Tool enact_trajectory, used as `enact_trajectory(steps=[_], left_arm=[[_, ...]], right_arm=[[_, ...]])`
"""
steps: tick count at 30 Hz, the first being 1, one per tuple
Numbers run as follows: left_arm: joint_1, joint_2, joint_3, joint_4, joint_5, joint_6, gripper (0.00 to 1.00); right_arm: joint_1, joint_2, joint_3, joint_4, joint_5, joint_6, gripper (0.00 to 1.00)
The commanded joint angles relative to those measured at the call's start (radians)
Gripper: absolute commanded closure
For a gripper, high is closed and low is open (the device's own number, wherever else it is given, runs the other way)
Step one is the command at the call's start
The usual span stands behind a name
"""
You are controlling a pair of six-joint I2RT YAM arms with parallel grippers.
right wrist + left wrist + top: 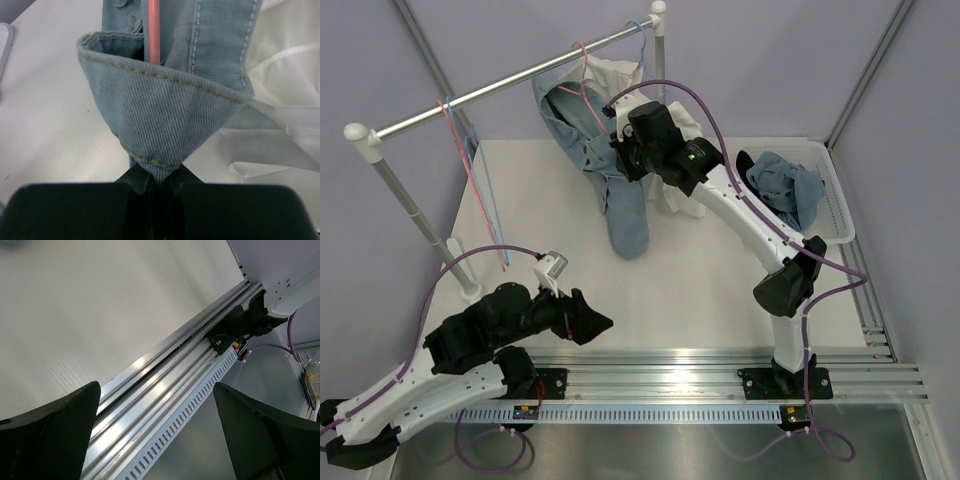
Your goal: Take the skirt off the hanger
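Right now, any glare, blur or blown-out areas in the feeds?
Top external: even light, soft shadows, sharp. Left wrist: glare streaks on the rail, fingers dark and soft. Right wrist: denim fold crisp, white shirt nearly blown out.

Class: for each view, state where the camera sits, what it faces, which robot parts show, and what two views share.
Top external: above, behind the robot, looking down on the table; left arm, right arm show.
Left wrist: on the left arm, facing the metal rail; open left gripper shows.
Right wrist: on the right arm, facing the denim garment on the pink hanger; right gripper shows, shut on it.
Shared: top and right wrist both show that garment.
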State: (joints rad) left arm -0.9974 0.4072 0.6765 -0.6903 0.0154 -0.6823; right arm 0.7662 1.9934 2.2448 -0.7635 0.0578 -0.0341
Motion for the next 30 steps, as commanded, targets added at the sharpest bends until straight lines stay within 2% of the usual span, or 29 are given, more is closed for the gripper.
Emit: enact_trajectory(steps=[1,15,27,30], left_arm=[[0.002,-0.019,0.012,0.015,0.001,0.012,0.01],[0.002,0.021,0.024,0.067,0.032,-0.003,0.01],[0.002,0.105,0.090,0.103,0.075,-0.002,0.01],[0.002,0.131,0.155,0.103,0.083,0.027,0.01]], right_arm=[[-0.002,-0.043,0.032,0.036,0.000,-0.024,1.00],[-0.001,-0.290,-0.120,0.210,0.024,0.011,1.00],[0.002,-0.370,-0.132,0.237,0.010,0.028,1.00],[0.016,-0.438,-0.244,0.242,0.001,0.071,1.00]])
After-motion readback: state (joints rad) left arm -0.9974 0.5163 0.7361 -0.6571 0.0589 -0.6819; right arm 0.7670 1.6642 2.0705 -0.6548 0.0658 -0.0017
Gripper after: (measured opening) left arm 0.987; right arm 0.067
